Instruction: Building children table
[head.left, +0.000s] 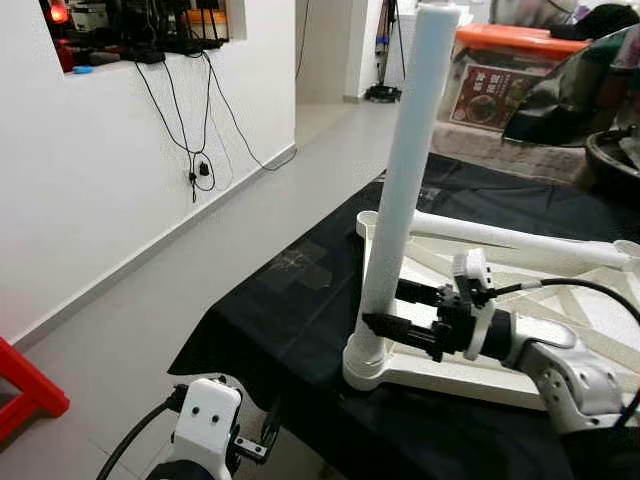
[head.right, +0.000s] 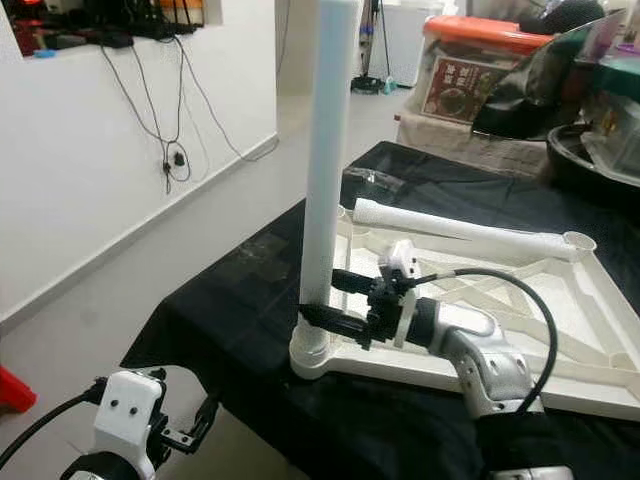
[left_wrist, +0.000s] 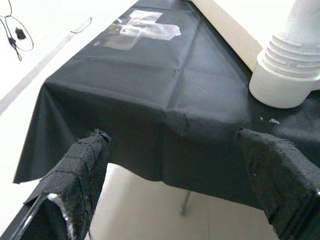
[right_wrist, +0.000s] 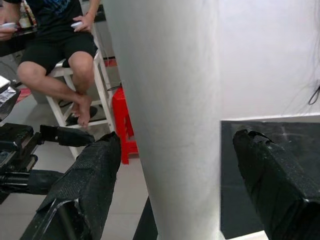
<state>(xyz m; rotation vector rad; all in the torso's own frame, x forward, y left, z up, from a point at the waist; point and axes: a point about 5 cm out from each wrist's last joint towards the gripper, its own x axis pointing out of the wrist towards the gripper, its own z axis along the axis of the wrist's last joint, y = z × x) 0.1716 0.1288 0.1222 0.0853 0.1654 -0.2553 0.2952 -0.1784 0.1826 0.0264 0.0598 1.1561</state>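
Jaws of right gripper (head.left: 396, 308) straddle upright table leg (head.left: 405, 180).

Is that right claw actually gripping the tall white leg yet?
Apart. In the right wrist view, the white leg stands between the right gripper fingers, with a gap showing on each side.

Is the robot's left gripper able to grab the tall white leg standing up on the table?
Probably not yet. The left gripper hangs open just past the table edge, off the black cloth, while the right gripper already straddles the upright white leg.
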